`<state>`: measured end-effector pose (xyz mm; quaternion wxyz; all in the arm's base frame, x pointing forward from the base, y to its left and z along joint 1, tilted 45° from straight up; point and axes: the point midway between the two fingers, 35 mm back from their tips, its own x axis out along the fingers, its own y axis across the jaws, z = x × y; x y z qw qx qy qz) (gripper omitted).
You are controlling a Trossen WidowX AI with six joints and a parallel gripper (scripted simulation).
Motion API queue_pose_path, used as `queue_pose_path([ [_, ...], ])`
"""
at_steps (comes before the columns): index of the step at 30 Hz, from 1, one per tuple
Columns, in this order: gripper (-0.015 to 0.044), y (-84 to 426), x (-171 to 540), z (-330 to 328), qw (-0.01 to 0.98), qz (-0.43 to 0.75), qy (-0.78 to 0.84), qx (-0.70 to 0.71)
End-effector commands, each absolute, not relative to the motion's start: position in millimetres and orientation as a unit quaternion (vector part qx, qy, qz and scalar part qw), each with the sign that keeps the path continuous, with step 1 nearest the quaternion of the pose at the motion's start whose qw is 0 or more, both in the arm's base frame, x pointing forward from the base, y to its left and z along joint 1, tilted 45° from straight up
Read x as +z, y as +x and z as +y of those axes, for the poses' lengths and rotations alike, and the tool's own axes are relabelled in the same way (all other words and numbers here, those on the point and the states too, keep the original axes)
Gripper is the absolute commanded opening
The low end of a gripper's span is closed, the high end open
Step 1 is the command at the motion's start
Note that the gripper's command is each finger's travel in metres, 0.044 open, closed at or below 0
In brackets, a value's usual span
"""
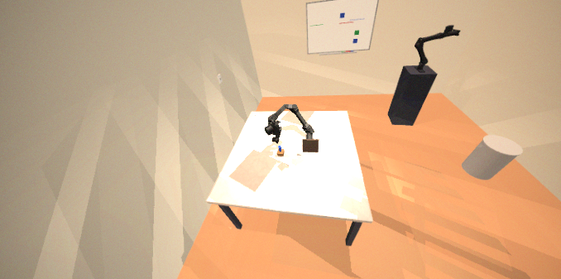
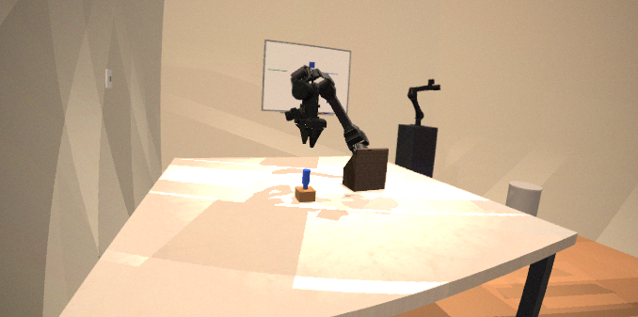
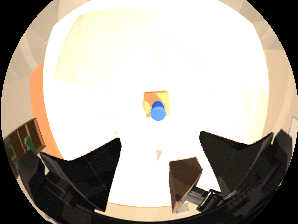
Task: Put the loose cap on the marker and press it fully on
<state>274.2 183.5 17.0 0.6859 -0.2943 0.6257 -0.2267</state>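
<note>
The orange-brown holder block [image 1: 280, 153] [image 2: 305, 195] [image 3: 164, 96] sits on the table [image 1: 323, 186] [image 2: 376, 249]. The blue marker stands upright in it with the blue cap [image 1: 280, 148] [image 2: 306, 173] [image 3: 158, 114] on its top end. Whether the cap sits fully down cannot be told. No loose cap shows on the table. My gripper [image 2: 308, 145] [image 3: 160, 136] is open and empty, pointing down. It hangs clear above the cap, with nothing touching it. In the wrist view the cap shows ahead of the gap between the fingers.
A dark brown box [image 1: 310, 146] [image 2: 369, 169] [image 3: 184, 175] stands on the table beside the arm's base, right of the holder block. Off the table are a second arm on a dark pedestal [image 1: 413, 95] [image 2: 416, 150], a grey cylinder [image 1: 490, 158] [image 2: 523, 198] and a wall whiteboard [image 1: 327, 37].
</note>
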Motion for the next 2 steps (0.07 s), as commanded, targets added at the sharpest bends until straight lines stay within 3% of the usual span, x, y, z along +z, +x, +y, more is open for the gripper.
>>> queue_pose_path([
  [1,0.044,273.5,17.0,184.0,0.686,0.627,-0.291,-0.227],
  [2,0.044,273.5,17.0,184.0,0.686,0.627,-0.291,-0.227],
])
